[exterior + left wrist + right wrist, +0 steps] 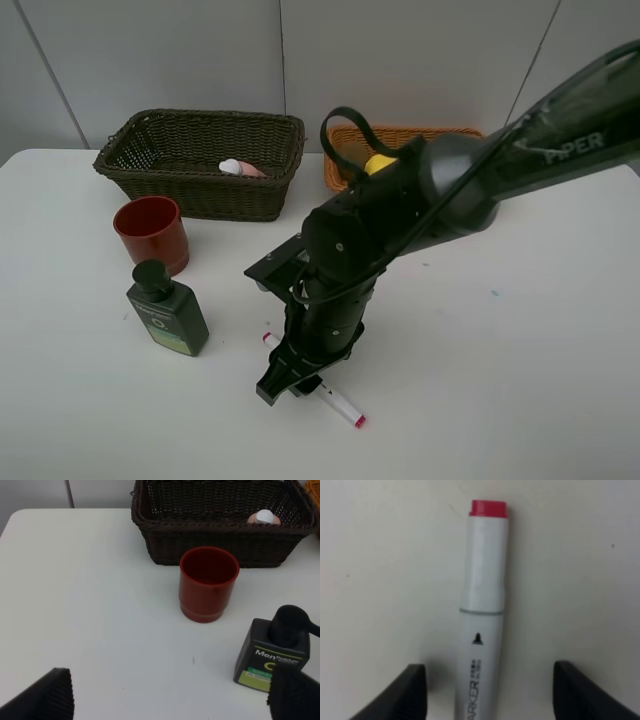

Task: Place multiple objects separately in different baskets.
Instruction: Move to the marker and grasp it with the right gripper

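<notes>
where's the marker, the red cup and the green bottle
white marker [484, 575]: right wrist view, on the white barrel below the red end
red cup [206, 590]: left wrist view, on its outer wall
dark green bottle [170, 320]: exterior high view, on its body

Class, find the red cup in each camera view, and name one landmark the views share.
Exterior high: red cup at the left, before the dark basket.
Left wrist: cup between that basket and the dark green bottle.
Right wrist: not in it.
Shared landmark: the dark basket.
</notes>
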You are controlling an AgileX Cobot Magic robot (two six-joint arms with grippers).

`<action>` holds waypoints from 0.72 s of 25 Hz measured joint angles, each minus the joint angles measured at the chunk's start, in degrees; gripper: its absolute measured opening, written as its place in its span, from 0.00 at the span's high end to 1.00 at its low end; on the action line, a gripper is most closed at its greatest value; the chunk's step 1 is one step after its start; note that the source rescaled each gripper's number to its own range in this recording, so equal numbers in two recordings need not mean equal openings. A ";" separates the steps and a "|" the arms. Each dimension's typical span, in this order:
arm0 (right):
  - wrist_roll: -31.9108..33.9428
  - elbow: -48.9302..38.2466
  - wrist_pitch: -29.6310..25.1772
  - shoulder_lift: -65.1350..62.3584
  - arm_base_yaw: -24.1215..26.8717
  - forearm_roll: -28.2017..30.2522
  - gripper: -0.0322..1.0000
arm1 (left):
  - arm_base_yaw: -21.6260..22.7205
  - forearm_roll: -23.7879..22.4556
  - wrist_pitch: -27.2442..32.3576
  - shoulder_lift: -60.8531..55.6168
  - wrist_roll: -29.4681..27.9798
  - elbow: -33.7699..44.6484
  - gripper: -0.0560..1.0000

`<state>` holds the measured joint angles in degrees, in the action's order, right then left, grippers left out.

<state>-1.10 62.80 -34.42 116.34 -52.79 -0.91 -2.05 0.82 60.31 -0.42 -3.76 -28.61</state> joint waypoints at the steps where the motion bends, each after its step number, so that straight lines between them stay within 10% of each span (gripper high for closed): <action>1: 0.00 0.00 0.00 0.00 0.00 0.08 0.48 | 0.00 0.00 0.00 0.00 0.00 0.00 0.00; 8: 0.00 0.00 -0.10 0.06 0.00 1.23 0.52 | 0.00 0.00 0.00 0.00 0.00 0.00 0.00; 14: 0.00 0.00 -1.87 0.06 0.00 1.35 0.94 | 0.00 0.00 0.00 0.00 0.00 0.00 0.00; 18: 0.04 0.00 -2.11 0.06 0.00 1.35 0.97 | 0.00 0.00 0.00 0.00 0.00 0.00 0.00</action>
<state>-1.06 62.80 -36.54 116.40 -52.79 0.44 -2.05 0.82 60.31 -0.42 -3.76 -28.61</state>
